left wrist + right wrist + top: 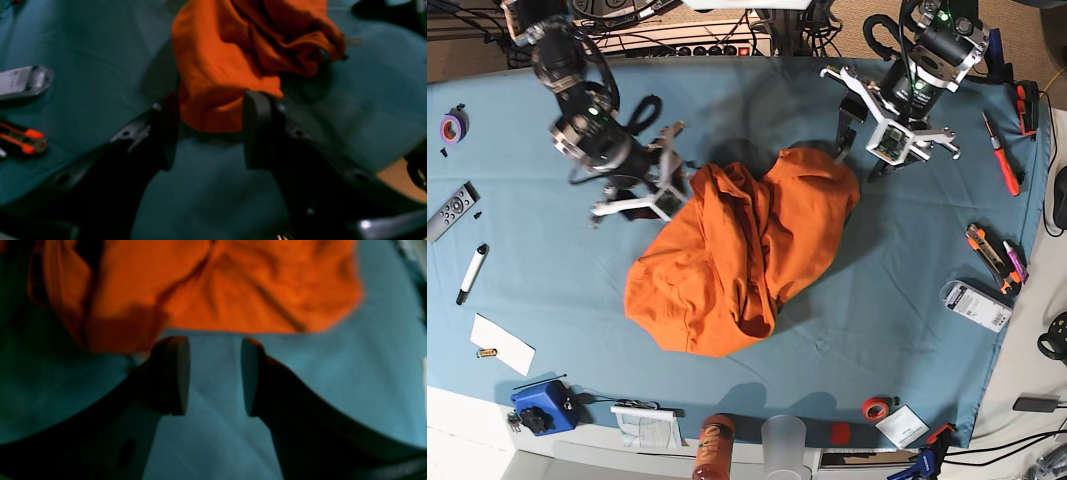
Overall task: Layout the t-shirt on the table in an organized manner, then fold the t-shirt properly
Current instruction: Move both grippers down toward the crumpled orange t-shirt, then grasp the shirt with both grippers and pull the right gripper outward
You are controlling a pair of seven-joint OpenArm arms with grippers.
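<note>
Base view: the shirt [737, 260] lies crumpled in a rounded heap near the middle of the table [547, 300], soft orange cloth with deep folds and a long crease running down its centre. It is not spread out; neither sleeves nor collar can be made out. The table cover is smooth blue-teal fabric with faint wrinkles and rounded corners.

Left claw [867, 135] sits at the heap's far edge, on this view's right. Left wrist view: jaws apart, with a lobe of shirt [230, 66] lying well below the pads [255, 130]; nothing held. Picture is blurred.

Right claw [667, 175] sits at the heap's other upper edge. Right wrist view: jaws [215, 375] partly open, bare teal cloth between them, the shirt's hem [233, 290] just beyond the tips; nothing held.

Around the table's edges: a remote [449, 212], a marker [471, 272], a white card [502, 343], a purple tape roll [453, 126], a red tape roll [877, 408], a red-handled screwdriver [1001, 152], a utility knife [984, 248], a clear cup [784, 437] and a blue box [542, 405]. Cables run along the far side; tan floor shows to the right.
</note>
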